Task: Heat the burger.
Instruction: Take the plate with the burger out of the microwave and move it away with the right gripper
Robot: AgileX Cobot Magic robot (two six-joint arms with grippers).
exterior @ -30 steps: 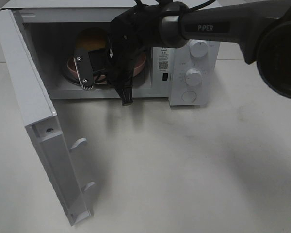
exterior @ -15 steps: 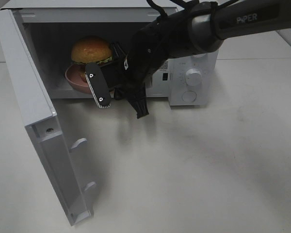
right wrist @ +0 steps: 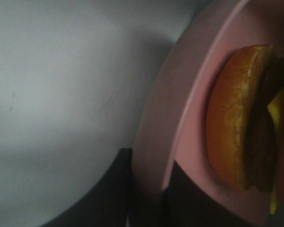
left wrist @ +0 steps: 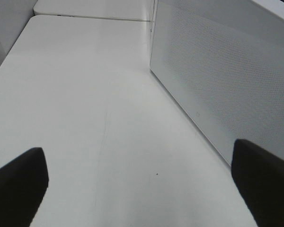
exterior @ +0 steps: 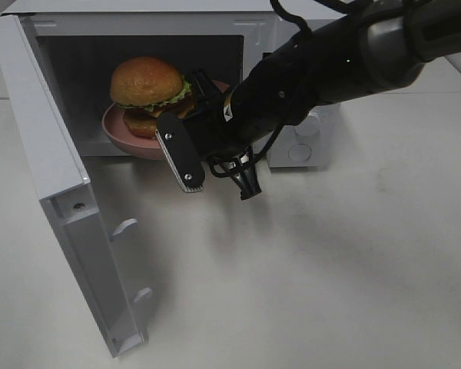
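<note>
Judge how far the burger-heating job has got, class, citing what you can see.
Done: the microwave door stands open, and the burger sits on its pink plate. In hand: the right gripper pinches the plate's rim at the oven's mouth. Left: drawing the plate the rest of the way out, setting it down. The left gripper waits open.

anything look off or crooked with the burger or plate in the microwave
Only that the pink plate pokes out past the front edge of the open microwave as it is being drawn out. The right gripper is shut on its rim. The burger sits upright on it, nothing spilled.
</note>
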